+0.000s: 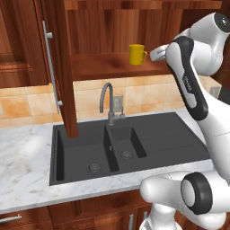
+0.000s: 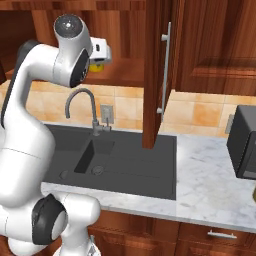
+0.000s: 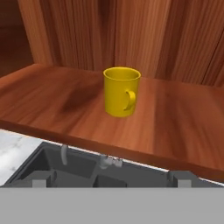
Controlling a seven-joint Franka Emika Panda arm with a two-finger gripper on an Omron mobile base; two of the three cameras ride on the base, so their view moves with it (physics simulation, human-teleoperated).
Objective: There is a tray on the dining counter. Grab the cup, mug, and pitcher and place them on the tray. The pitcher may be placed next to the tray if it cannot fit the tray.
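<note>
Mug (image 3: 121,91) is seen upright on the wooden cabinet shelf (image 3: 183,127), straight ahead of the claw (image 3: 111,181), well apart, handle turned toward it. Claw is spread wide, nothing gripped. Black sink (image 1: 96,148) is set in the marble surface (image 1: 22,166) below.

No readable text is showing; faint grey marks on the arm (image 1: 191,85) are staying illegible.
</note>
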